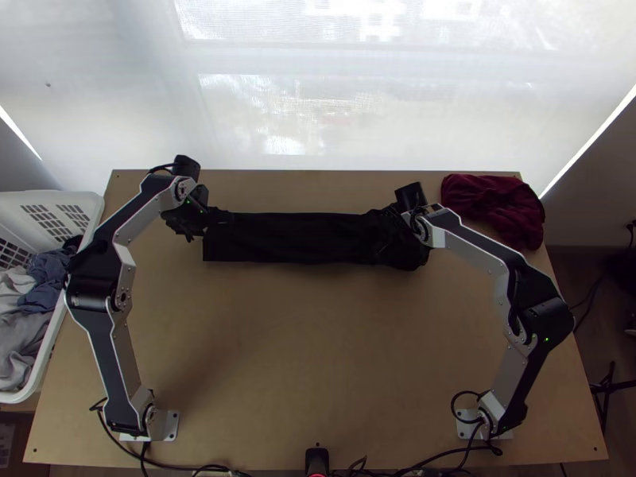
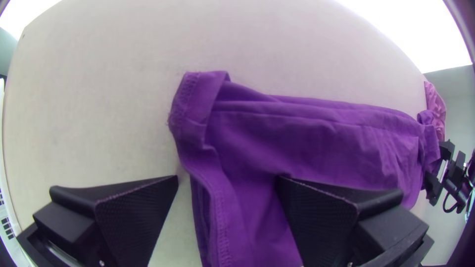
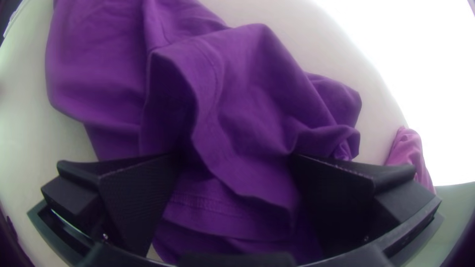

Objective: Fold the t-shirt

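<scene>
at the upper left of the frame, the left gripper (image 1: 191, 232) has its fingers apart at one end of the dark t-shirt (image 1: 294, 238), a long strip across the upper middle; the right gripper (image 1: 391, 226), also open, is at its bunched right end. farther out, at upper right, lies a crumpled red cloth (image 1: 493, 205).

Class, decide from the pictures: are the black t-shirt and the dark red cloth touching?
Apart. The right wrist view shows a strip of the table between the black t-shirt and the dark red cloth.
</scene>
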